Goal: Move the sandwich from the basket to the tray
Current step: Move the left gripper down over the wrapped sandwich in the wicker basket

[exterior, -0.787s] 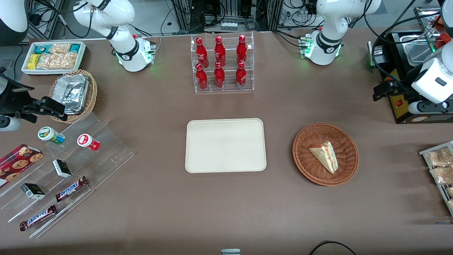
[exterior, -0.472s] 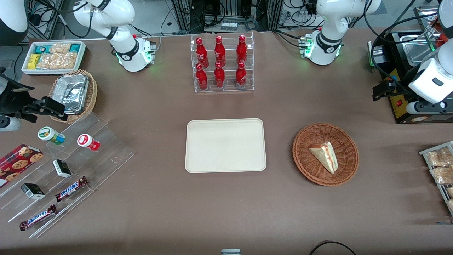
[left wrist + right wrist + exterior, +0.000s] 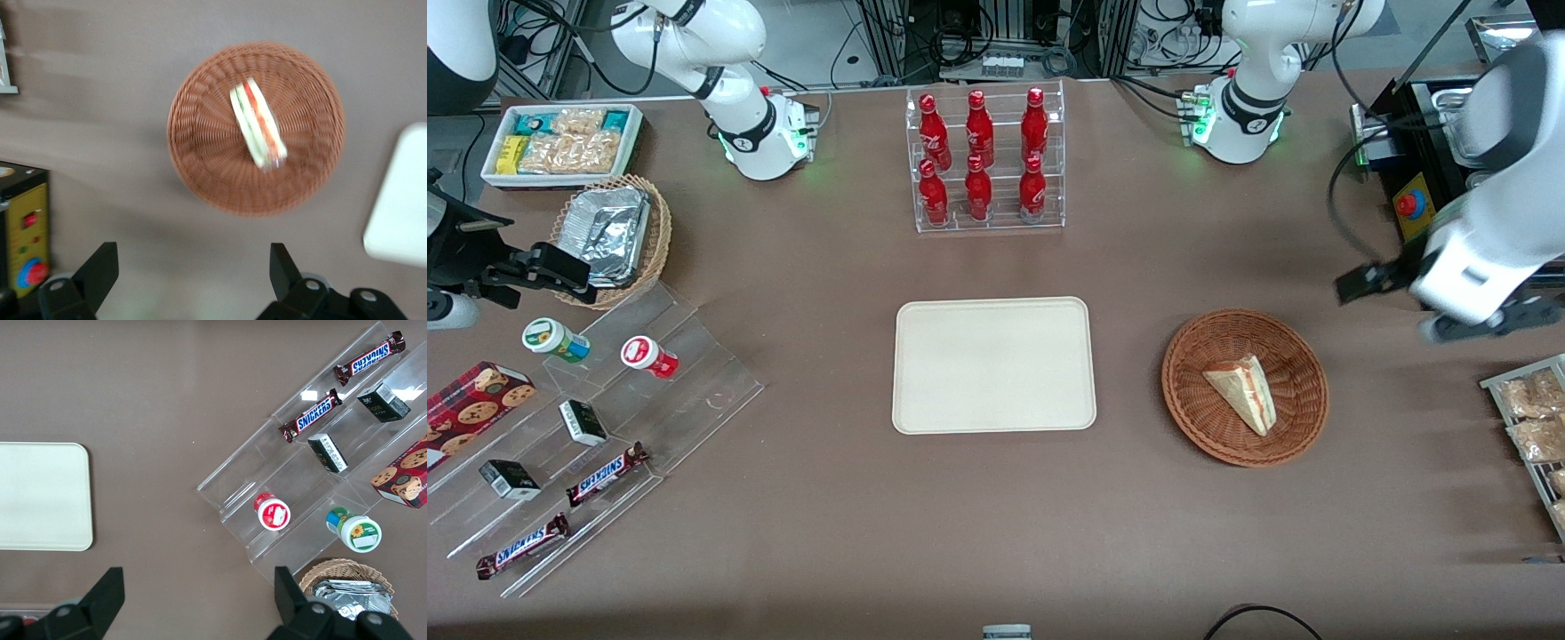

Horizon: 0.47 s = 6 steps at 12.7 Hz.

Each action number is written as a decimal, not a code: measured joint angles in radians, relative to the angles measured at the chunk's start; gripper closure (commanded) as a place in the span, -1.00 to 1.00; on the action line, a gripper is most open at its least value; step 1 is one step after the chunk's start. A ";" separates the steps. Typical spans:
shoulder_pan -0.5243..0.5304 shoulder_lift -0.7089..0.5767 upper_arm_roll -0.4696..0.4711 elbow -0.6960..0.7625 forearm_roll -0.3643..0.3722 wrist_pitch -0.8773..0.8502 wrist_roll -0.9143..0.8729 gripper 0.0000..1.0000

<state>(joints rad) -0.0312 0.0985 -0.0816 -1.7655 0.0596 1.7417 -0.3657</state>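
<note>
The sandwich (image 3: 1243, 391) is a wrapped triangular wedge lying in the round reddish-brown wicker basket (image 3: 1192, 427). Its red, white and green edge shows in the left wrist view (image 3: 259, 125), where the basket (image 3: 200, 153) appears whole. My left gripper (image 3: 190, 267) hangs high above bare table beside the basket, toward the working arm's end, open wide with nothing between its fingers. The cream tray (image 3: 993, 364) lies flat at the table's middle, a hand's width from the basket; its corner (image 3: 403, 200) shows in the left wrist view.
A black box with a red button (image 3: 1409, 204) stands near my wrist (image 3: 1467, 267). A wire rack of snack packets (image 3: 1529, 418) sits at the table edge. A clear rack of red bottles (image 3: 987, 160) stands farther back. A stepped acrylic display (image 3: 605, 418) lies toward the parked arm's end.
My left arm has swung off the black box, nearer to the front camera and toward the basket. Sandwich, basket and tray have not moved.
</note>
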 measured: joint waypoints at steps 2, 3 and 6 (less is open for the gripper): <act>-0.036 0.029 -0.004 -0.088 0.010 0.137 -0.153 -1.00; -0.053 0.045 -0.004 -0.120 0.011 0.199 -0.234 -1.00; -0.087 0.096 -0.004 -0.151 0.012 0.297 -0.411 -1.00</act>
<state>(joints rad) -0.1181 0.1943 -0.0859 -1.9163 0.0716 2.0382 -0.7764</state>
